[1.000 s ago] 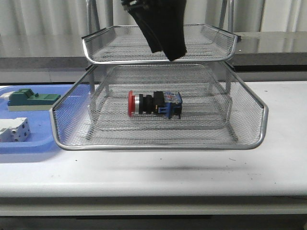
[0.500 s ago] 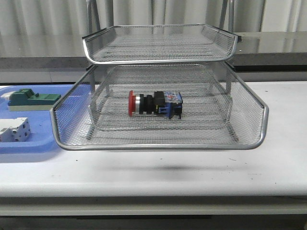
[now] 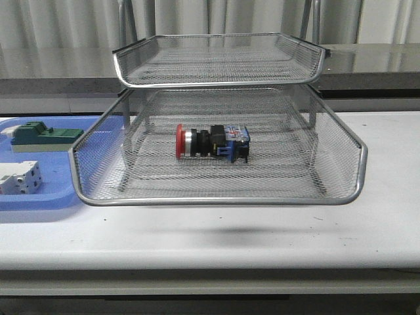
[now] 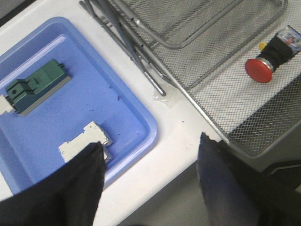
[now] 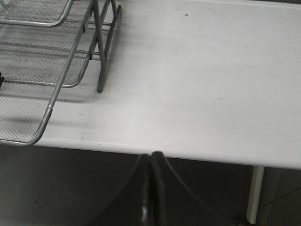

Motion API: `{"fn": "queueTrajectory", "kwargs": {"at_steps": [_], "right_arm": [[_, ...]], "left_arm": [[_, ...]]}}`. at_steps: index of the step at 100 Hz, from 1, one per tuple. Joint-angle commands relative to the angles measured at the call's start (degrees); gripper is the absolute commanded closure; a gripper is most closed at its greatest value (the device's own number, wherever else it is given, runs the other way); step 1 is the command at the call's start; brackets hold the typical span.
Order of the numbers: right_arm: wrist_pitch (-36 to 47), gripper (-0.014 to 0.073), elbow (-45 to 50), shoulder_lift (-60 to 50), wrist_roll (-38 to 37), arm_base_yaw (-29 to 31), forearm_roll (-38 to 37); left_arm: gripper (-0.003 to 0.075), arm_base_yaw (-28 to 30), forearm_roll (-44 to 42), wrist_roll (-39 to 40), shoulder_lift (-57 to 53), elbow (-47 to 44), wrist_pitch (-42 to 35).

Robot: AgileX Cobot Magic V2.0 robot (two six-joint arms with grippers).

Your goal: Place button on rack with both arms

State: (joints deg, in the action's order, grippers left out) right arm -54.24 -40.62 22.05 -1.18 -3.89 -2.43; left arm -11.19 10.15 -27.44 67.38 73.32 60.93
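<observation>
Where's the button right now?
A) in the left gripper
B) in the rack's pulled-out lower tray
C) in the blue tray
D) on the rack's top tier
B: the button lies on its side on the mesh of the rack's pulled-out lower tray, under the top tier, red head toward the blue tray; the left gripper is open with nothing in it.

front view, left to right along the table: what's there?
White terminal block and green-topped block, both on the blue tray → rack, its pulled-out tray holding the button → bare table.
</observation>
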Motion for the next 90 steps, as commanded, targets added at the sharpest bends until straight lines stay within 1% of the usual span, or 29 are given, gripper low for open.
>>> {"fn": "queueTrajectory", "kwargs": {"at_steps": [1, 20, 25, 39, 55, 76, 90], "right_arm": [[3.7, 0.0663, -1.8, 0.5, 0.1, 0.2, -0.7], [3.7, 0.0663, -1.8, 0.5, 0.1, 0.2, -0.7], [3.7, 0.0663, -1.8, 0.5, 0.1, 0.2, -0.7], [3.7, 0.0663, -1.8, 0.5, 0.1, 0.2, -0.7], [3.7, 0.0663, -1.8, 0.5, 0.1, 0.2, -0.7], [3.7, 0.0663, -1.8, 0.5, 0.1, 0.2, -0.7], [3.7, 0.0663, -1.8, 0.5, 0.1, 0.2, -0.7]], "left_arm": [[0.0300, 1.4, 1.7, 2.0, -6.3, -3.9, -8.8], [0.0300, 2.7, 1.8, 4.2, -17.5, -18.0, -21.9], [0.0299, 2.7, 1.8, 5.4, -20.1, -21.5, -24.2], [0.0300, 2.7, 4.4, 5.5, -28.1, -31.3, -31.4], [0.0300, 2.7, 5.4, 5.5, -36.8, -41.7, -39.7], [0.0300, 2.7, 7.5, 5.5, -45.2, -51.8, -48.2], [0.0300, 2.7, 9.0, 5.5, -47.2, -55.8, -53.5]]}}
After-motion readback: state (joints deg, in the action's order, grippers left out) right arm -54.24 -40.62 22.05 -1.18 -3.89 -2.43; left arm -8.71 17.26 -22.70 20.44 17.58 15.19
